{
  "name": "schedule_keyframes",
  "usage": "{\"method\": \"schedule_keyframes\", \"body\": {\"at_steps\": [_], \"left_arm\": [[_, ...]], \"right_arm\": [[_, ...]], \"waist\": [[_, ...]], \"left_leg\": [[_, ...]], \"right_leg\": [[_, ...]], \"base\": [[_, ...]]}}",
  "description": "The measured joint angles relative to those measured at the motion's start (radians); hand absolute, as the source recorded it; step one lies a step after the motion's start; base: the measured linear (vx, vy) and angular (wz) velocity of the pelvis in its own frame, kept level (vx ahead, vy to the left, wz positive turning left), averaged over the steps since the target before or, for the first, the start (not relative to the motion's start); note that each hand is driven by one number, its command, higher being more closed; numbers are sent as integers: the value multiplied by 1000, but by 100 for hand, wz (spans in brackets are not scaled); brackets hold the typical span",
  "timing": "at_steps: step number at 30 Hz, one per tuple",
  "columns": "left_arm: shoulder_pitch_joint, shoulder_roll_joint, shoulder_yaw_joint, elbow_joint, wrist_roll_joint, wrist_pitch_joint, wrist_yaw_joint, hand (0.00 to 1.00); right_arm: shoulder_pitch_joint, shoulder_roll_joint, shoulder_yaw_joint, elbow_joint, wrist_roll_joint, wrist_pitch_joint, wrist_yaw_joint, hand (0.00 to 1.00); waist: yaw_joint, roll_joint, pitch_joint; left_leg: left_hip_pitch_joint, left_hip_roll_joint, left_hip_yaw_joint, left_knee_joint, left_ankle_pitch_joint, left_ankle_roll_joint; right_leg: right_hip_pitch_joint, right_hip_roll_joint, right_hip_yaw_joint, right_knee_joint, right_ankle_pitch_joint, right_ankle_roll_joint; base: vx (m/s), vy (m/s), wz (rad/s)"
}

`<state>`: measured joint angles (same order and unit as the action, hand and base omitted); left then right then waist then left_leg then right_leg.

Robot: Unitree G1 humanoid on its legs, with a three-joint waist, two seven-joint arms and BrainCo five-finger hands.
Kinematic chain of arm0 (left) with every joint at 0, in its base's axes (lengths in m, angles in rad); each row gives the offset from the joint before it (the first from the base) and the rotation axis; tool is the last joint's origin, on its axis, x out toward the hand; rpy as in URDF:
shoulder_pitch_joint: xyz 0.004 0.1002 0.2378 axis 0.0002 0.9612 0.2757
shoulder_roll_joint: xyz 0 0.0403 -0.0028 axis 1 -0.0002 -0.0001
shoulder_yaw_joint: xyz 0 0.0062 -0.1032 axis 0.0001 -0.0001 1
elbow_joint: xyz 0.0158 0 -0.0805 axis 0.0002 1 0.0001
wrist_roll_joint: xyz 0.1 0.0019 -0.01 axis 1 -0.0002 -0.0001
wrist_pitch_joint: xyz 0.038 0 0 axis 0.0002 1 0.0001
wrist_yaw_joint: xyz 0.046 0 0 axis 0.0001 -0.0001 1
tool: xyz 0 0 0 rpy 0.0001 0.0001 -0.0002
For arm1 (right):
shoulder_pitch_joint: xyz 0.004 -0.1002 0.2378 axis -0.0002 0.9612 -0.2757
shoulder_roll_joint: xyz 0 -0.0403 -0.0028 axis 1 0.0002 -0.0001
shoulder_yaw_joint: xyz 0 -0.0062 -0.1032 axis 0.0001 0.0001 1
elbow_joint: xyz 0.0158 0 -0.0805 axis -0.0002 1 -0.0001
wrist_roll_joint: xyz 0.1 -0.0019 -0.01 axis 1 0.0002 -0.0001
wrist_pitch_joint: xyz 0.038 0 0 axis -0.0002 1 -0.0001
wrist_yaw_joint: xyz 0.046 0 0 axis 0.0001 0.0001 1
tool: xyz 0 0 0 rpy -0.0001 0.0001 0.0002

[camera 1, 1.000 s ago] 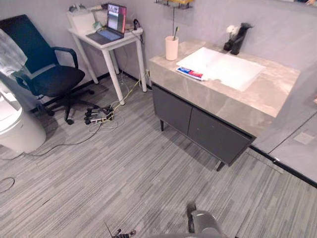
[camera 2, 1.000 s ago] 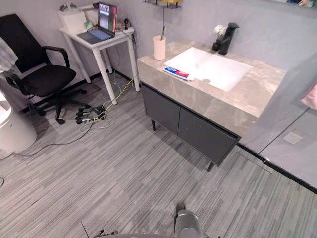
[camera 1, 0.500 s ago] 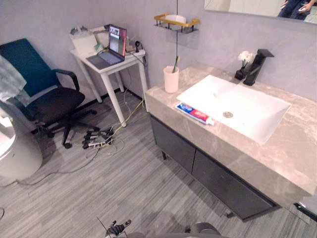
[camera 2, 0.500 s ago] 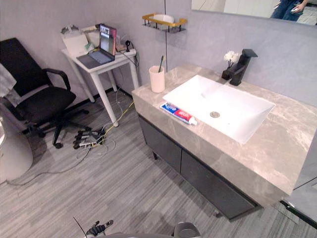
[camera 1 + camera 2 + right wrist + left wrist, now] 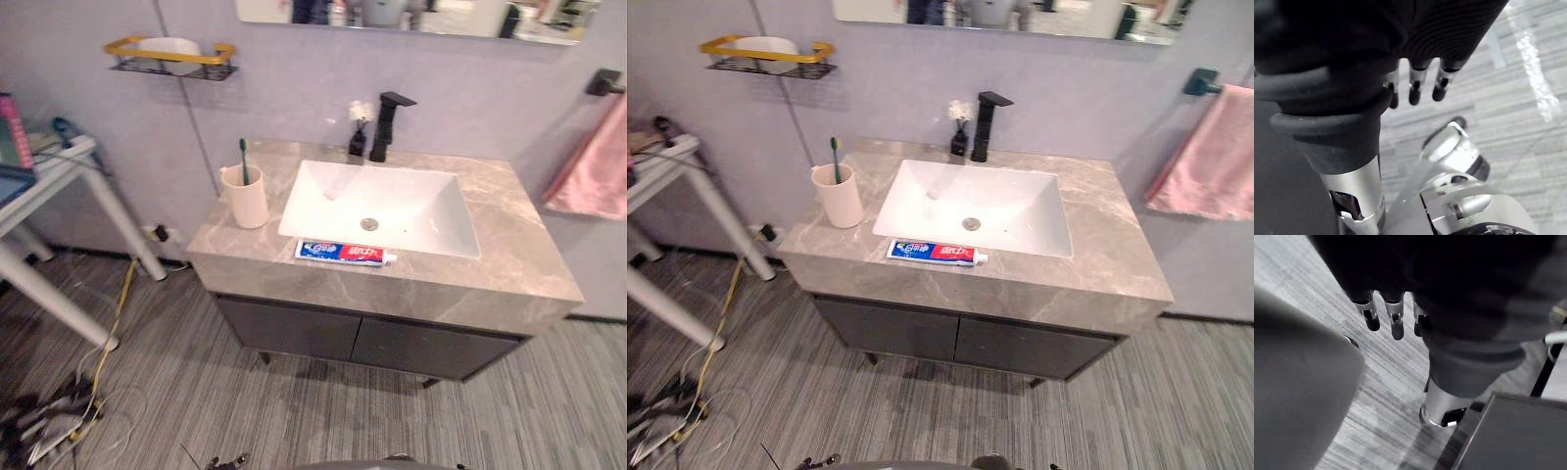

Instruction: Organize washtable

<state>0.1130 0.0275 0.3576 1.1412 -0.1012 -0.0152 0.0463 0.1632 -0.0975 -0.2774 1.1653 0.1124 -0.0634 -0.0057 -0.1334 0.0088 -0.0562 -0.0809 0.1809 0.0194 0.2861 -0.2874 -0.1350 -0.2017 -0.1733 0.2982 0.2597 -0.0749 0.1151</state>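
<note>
Far from left hand [image 5: 1396, 322] and right hand [image 5: 1414, 87], both loose-fingered, empty | red-blue-white toothpaste tube [image 5: 345, 253] lies flat on grey marble washtable [image 5: 514, 257]

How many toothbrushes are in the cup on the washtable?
1: a green toothbrush stands in the cream cup, left of the sink. The cup's inside may hide more.

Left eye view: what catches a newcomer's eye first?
The white sink set in the grey marble counter stands out, with a red, white and blue toothpaste tube lying on the counter along its front edge. To its left stands a cream cup holding a green toothbrush; a pink towel hangs on the wall at the right.
</note>
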Motion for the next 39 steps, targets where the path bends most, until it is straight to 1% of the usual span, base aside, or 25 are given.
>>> {"method": "schedule_keyframes", "body": {"at_steps": [2,3,5,6,8,10,11,12,13,14,16,17,18,19,20,21,22,23,25,27,29,31,34,37,39], "left_arm": [[-6,-5,-94,0,1,-1,-1,0],[2,-11,-126,0,2,-1,-2,0],[26,-16,-133,2,8,-2,-3,0],[25,-11,-135,8,8,-5,-2,0],[14,-4,-143,35,8,-12,-2,0],[13,-5,-147,58,7,-14,-3,0],[9,-16,-158,57,13,-20,-5,0],[2,-30,-163,57,19,-27,-5,0],[1,-36,-165,58,25,-31,-6,0],[0,-47,-167,56,35,-37,-15,0],[-11,-36,-167,55,35,-40,-30,0],[-21,-7,-156,51,34,-41,-29,0],[-23,4,-140,38,29,-42,-27,0],[-43,5,-118,28,27,-47,-23,0],[-54,-1,-109,19,22,-49,-24,0],[-52,-2,-109,10,20,-50,-24,0],[-42,-1,-110,-3,20,-50,-24,0],[-37,-2,-110,-5,20,-49,-23,0],[-30,-1,-112,-4,20,-47,-23,0],[-42,4,-116,-5,22,-44,-21,0],[-29,21,-113,-8,25,-39,-18,0],[-14,23,-130,-9,29,-39,-17,0],[-18,14,-177,-7,37,-41,-20,0],[-20,16,-202,-1,38,-47,-18,0],[-15,15,-201,-2,35,-50,-17,0]], "right_arm": [[4,1,-42,-7,16,0,-13,0],[3,-7,-44,-14,29,-3,-17,0],[-1,-15,-40,-21,48,-6,-18,0],[7,-14,-43,-23,57,-8,-18,0],[20,-15,-63,-21,55,-8,-17,0],[19,-22,-66,-5,55,-19,-17,0],[19,-30,-64,-3,52,-22,-17,0],[38,-31,-66,11,51,-19,-17,0],[52,-29,-66,14,51,-18,-16,0],[76,-23,-65,19,51,-16,-13,0],[91,-16,-55,32,51,-11,-13,0],[79,-12,-30,37,51,-8,-12,0],[74,-10,-17,37,51,-8,-13,0],[54,-18,-20,39,50,-4,-16,0],[43,-35,-20,39,41,-2,-19,0],[41,-41,-20,39,34,1,-17,0],[37,-39,-20,32,35,-2,-17,0],[25,-39,-17,12,34,-8,-15,0],[10,-30,1,0,34,-9,-13,0],[-10,-22,20,1,33,-15,-11,0],[-4,-23,20,14,31,-15,-10,0],[12,-18,23,20,27,-16,-10,0],[25,-31,50,20,11,-22,-11,0],[4,-48,102,19,-7,-23,-11,0],[-12,-66,138,18,-15,-21,-12,0]], "waist": [[-1,39,3],[10,68,17],[6,96,21],[1,105,23],[9,106,28],[12,113,39],[2,114,51],[-9,96,61],[-18,94,59],[-18,92,61],[-14,66,73],[-7,34,104],[4,18,115],[31,38,145],[40,41,157],[43,37,159],[43,31,156],[40,35,155],[37,21,134],[38,7,125],[39,-8,126],[34,-5,118],[34,9,83],[36,13,106],[35,16,113]], "left_leg": [[79,-8,102,-105,39,26],[132,-6,167,-137,43,28],[184,-8,251,-171,43,28],[206,-7,283,-188,43,28],[239,-5,296,-189,42,27],[274,-5,311,-206,56,24],[296,-14,313,-221,91,23],[307,-26,298,-214,136,16],[309,-28,287,-206,155,4],[320,-30,279,-188,188,-9],[250,-10,248,4,192,-14],[161,7,215,235,214,-48],[104,15,200,358,232,-59],[6,61,155,557,210,-54],[-33,97,178,596,162,-38],[-30,115,204,557,149,-26],[-7,131,242,406,147,-14],[14,121,255,217,169,-8],[60,72,255,58,164,-12],[79,43,256,-111,166,-10],[101,21,246,-129,179,-1],[163,-9,234,-237,236,-1],[185,-28,199,-380,304,2],[162,-43,160,-384,323,4],[160,-48,120,-390,325,7]], "right_leg": [[-52,12,-48,10,103,-102],[-87,34,-73,50,147,-123],[-140,55,-150,144,141,-117],[-171,78,-222,223,87,-97],[-165,105,-307,215,42,-92],[-138,110,-355,162,43,-78],[-137,106,-369,175,43,-78],[-134,99,-370,201,42,-79],[-122,93,-372,199,42,-80],[-69,86,-387,155,40,-81],[15,69,-409,75,21,-82],[78,54,-406,26,-23,-92],[106,39,-399,-2,-61,-91],[136,56,-402,-21,-81,-84],[173,60,-411,-48,-67,-68],[204,59,-416,-69,-58,-61],[252,60,-428,-119,-44,-52],[273,65,-430,-152,-35,-41],[265,56,-435,-194,-20,-25],[246,36,-500,-209,5,-8],[285,20,-546,-208,7,-4],[323,8,-579,-206,9,-2],[305,-2,-636,-203,8,0],[308,-3,-661,-203,8,1],[316,-14,-691,-154,-10,27]], "base": [[87,289,-123],[60,242,-158],[33,142,-139],[95,92,-89],[198,11,-110],[191,-53,-108],[188,-110,-46],[181,-137,-19],[184,-121,20],[196,-113,37],[184,-133,34],[91,-165,18],[29,-152,0],[-16,-95,-7],[-2,-55,-7],[70,-44,3],[108,30,-2],[111,74,-6],[123,100,21],[183,165,69],[109,117,57],[105,61,52],[87,65,55],[-15,-11,39],[-53,-17,45]]}}
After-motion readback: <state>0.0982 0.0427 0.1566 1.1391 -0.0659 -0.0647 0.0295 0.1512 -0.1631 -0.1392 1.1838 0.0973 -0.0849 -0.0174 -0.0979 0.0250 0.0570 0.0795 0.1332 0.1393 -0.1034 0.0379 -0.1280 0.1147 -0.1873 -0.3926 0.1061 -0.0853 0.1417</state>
